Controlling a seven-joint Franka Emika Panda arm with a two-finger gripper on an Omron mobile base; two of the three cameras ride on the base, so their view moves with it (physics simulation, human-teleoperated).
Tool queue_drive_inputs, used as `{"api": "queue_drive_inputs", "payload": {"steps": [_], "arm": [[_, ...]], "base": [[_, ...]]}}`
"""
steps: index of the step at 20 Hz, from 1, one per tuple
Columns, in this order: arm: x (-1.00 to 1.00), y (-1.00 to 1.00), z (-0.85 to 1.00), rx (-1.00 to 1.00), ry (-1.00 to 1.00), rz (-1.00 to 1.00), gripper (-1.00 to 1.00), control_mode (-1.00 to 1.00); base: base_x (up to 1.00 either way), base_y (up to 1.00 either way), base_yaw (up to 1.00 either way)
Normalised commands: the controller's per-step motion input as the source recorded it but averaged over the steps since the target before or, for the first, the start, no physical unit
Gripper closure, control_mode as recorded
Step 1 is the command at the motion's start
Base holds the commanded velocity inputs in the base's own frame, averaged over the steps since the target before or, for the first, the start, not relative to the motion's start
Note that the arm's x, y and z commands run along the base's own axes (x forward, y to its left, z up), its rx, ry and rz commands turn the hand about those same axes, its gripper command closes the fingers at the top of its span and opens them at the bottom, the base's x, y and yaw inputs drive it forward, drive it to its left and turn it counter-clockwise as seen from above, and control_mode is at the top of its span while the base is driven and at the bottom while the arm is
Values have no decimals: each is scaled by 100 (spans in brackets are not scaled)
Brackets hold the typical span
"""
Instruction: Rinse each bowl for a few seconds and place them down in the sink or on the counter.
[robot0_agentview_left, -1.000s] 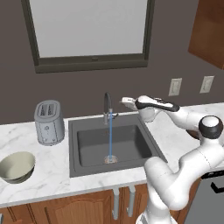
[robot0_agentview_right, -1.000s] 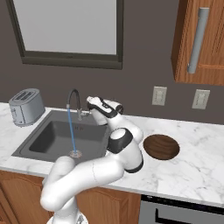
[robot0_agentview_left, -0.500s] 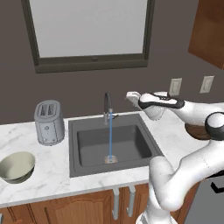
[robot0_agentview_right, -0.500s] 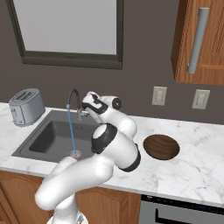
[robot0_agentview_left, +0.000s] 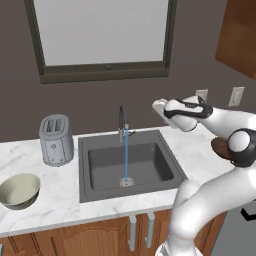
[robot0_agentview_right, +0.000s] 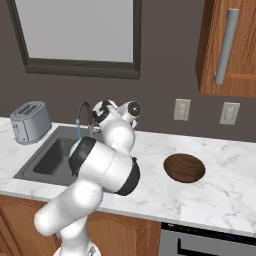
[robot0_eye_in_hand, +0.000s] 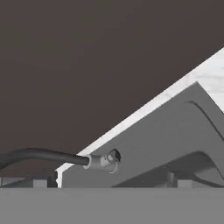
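Note:
The pale cream-green bowl (robot0_agentview_left: 19, 191) sits on the counter (robot0_agentview_left: 60, 200) at the far left. Right of the sink (robot0_agentview_left: 165, 155), the dark brown bowl (robot0_agentview_right: 184, 167) lies on the marble, partly behind my arm in the left base view. My gripper (robot0_agentview_left: 157, 106) hovers high over the sink's back right corner, pointing left toward the faucet (robot0_agentview_left: 122, 120). It holds nothing. In the hand view my gripper (robot0_eye_in_hand: 109, 183) is open, its tips wide apart under the faucet head (robot0_eye_in_hand: 103, 162). A thin blue stream of water (robot0_agentview_left: 126, 155) runs down to the drain.
A silver toaster (robot0_agentview_left: 56, 140) stands on the counter left of the sink. The dark wall with a window rises close behind the faucet. Two outlets (robot0_agentview_right: 181, 109) sit on the wall above the brown bowl, and a wooden cabinet (robot0_agentview_right: 230, 47) hangs at the upper right.
My hand has drifted a little right and up, away from the faucet, while the elbow swung round. The gripper stays open. Water keeps running and both bowls lie still.

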Motion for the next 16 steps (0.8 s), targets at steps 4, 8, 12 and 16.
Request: {"api": "queue_drive_inputs", "payload": {"steps": [4,8,12,16], "arm": [[-37,-22,48,-2,20,-10,-100,-100],[-34,-20,51,-6,17,-10,-100,-100],[-33,-11,39,-7,22,-9,-100,-100],[-37,-1,16,-11,19,-2,-100,-100]], "base": [[0,0,0],[0,0,0],[0,0,0],[0,0,0]]}}
